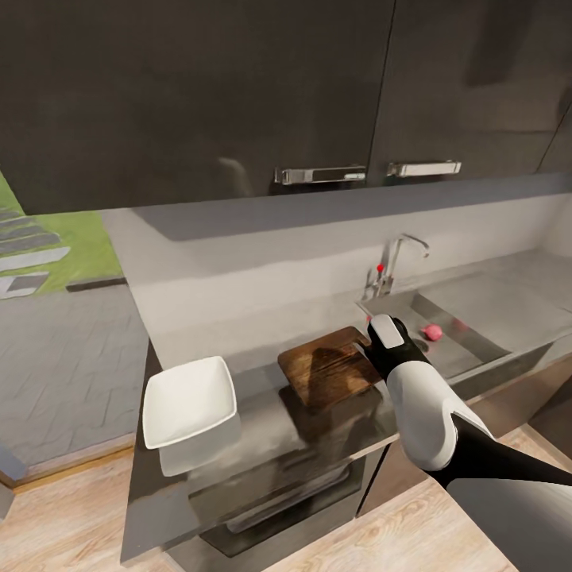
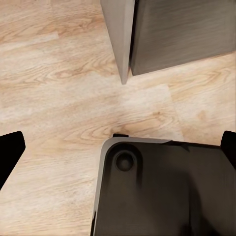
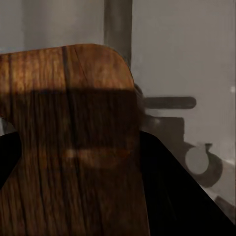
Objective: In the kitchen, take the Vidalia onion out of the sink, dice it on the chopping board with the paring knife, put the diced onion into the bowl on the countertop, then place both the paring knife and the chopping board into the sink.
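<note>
The brown chopping board (image 1: pixel 330 369) is held up just above the grey countertop (image 1: pixel 262 433), with the white square bowl (image 1: pixel 189 401) to its left. My right gripper (image 1: pixel 368 334) is at the board's far right corner, and its dark fingers (image 3: pixel 10 157) flank the wood grain (image 3: pixel 73 123). A red speck with a thin dark sliver, apparently the paring knife (image 1: pixel 367 315), shows just beyond it. The pinkish Vidalia onion (image 1: pixel 432 332) rests in the sink (image 1: pixel 477 338) under the chrome tap (image 1: pixel 401 254). My left gripper (image 2: pixel 118 147) hangs open over the floor.
Dark wall cabinets with chrome handles (image 1: pixel 319 175) hang low above the counter. A drawer front (image 1: pixel 270 508) sits below the worktop. The sink's flat drainboard (image 1: pixel 508 302) runs to the right. My own dark base (image 2: pixel 162 191) and a cabinet corner (image 2: pixel 123 44) stand on the wood floor.
</note>
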### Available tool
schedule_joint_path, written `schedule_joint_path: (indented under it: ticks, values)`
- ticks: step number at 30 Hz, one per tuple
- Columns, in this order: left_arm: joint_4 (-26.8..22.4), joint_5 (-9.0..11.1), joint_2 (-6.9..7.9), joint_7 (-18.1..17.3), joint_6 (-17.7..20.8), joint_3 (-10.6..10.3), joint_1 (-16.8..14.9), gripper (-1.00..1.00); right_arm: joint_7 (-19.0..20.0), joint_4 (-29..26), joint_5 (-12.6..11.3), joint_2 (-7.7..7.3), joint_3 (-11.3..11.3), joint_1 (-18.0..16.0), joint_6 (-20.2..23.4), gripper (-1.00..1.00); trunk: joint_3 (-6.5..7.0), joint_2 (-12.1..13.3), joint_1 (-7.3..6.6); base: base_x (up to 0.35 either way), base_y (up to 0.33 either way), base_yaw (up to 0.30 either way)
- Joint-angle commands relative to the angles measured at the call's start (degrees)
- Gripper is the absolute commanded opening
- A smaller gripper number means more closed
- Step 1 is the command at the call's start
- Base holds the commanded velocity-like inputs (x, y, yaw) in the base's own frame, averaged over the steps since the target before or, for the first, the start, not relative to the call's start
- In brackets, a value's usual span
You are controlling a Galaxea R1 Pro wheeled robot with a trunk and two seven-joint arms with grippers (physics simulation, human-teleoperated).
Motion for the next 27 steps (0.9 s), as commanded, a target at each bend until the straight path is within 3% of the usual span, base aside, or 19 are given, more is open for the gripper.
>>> schedule_joint_path:
  ticks: [1,20,27]
  values:
    - [-0.06,0.39,-0.02,-0.06,-0.06,0.03,0.01,1.0,-0.33,-0.13,-0.06,0.05,-0.21,-0.04,0.36,-1.0,-0.2,-0.12,0.05,0.166,0.0,0.0]
    - [-0.06,0.39,-0.02,-0.04,-0.06,0.05,0.01,1.0,-0.42,-0.31,0.18,0.05,-0.49,-0.04,0.26,-1.0,-0.75,-0.12,0.05,0.021,0.0,0.0]
    - [-0.06,0.39,-0.02,-0.06,-0.06,0.05,0.01,1.0,-0.56,-0.23,0.43,0.05,-0.55,-0.04,-2.7,-1.0,-0.75,-0.12,0.05,0.0,0.0,0.0]
